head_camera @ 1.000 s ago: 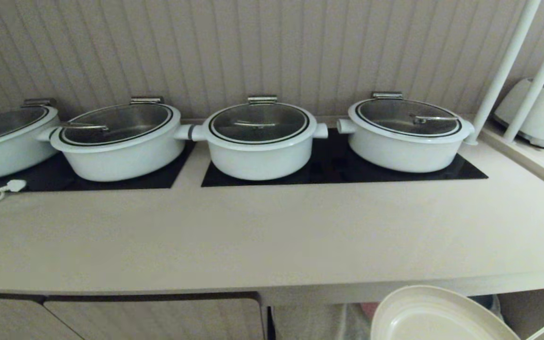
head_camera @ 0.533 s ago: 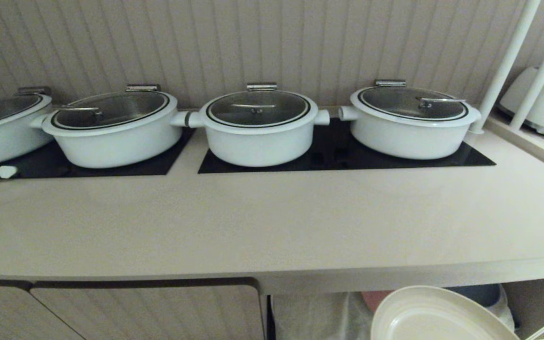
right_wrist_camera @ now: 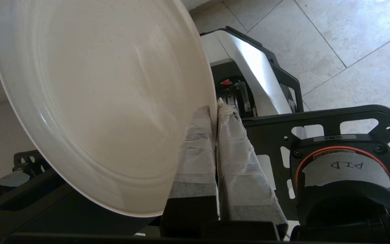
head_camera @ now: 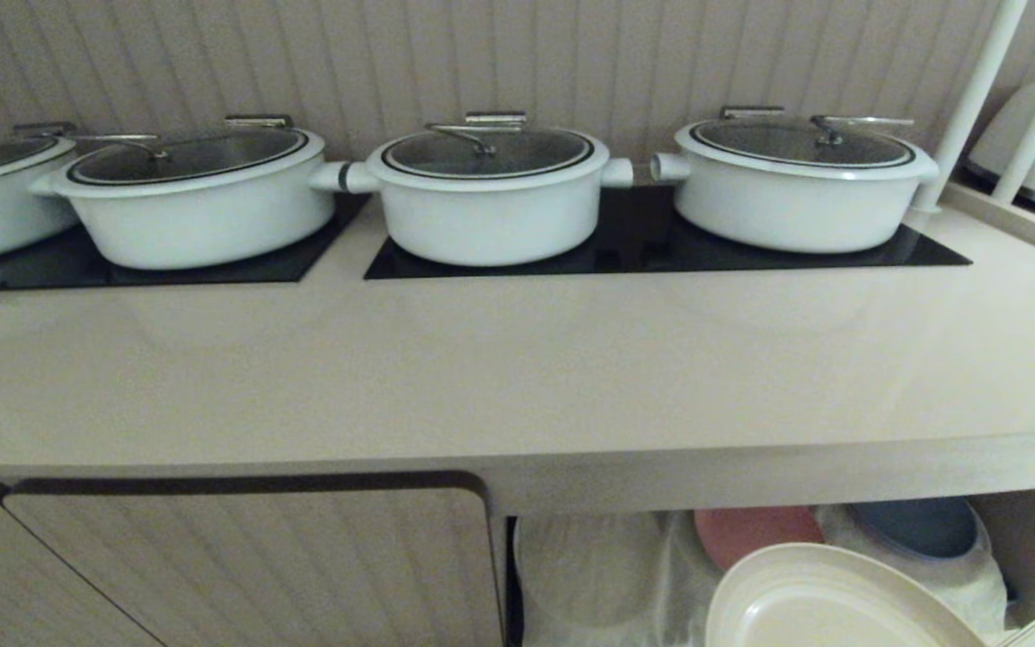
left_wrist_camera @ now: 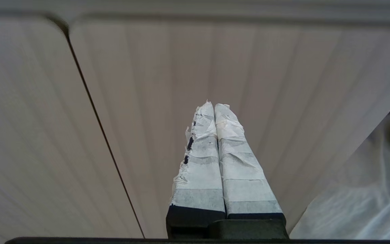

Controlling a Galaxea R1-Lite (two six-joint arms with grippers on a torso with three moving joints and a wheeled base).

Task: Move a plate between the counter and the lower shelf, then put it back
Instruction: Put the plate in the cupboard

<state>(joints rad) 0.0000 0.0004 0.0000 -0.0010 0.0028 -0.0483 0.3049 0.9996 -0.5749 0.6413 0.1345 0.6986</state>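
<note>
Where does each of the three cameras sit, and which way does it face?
Head view: on the robot's head, facing the counter and pots, the lower shelf under it; no arm shows.
Left wrist view: behind the shut left gripper, facing a cabinet door.
Right wrist view: behind the right gripper, pinching the plate rim, above the robot's base and floor tiles.
Shared: the plate shows in the head and right wrist views.

Plate [head_camera: 827, 602] cut off below; pink plate [head_camera: 756, 530] half hidden behind the held plate.
</note>
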